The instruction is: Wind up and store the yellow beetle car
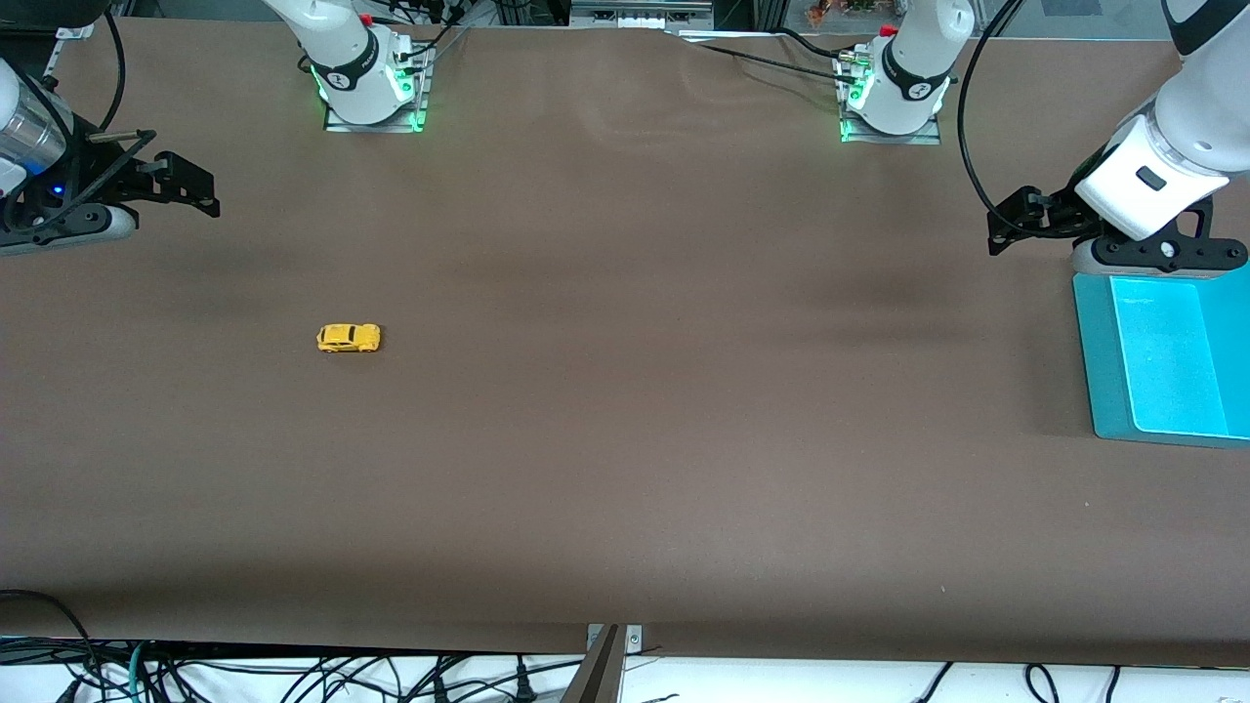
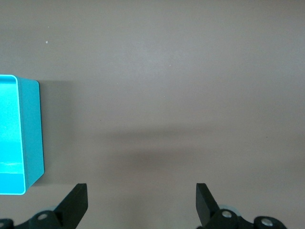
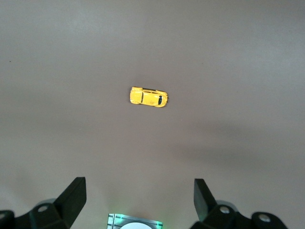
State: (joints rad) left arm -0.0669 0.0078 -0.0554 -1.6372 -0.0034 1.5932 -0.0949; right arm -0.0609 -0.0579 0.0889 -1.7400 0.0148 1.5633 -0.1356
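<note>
We see the yellow beetle car (image 1: 349, 338) on its wheels on the brown table (image 1: 625, 439), well apart from our right gripper (image 1: 200, 190), which hangs released. Our left gripper (image 1: 1006, 229) waits, spread wide, beside the teal bin (image 1: 1099, 371).

My worktop (image 1: 625, 410) is one wide brown sheet, matte and plain, running nearly from edge to edge under me. The light falls softly on it and leaves long dim bands of shadow across its middle. Along the edge nearest the front camera a white strip shows, with black cables (image 1: 293, 679) tangled over it and a small metal bracket (image 1: 615, 640) fixed at the middle. At the edge where my bases stand, metal framing (image 1: 640, 12) and more cables (image 1: 762, 54) show.
</note>
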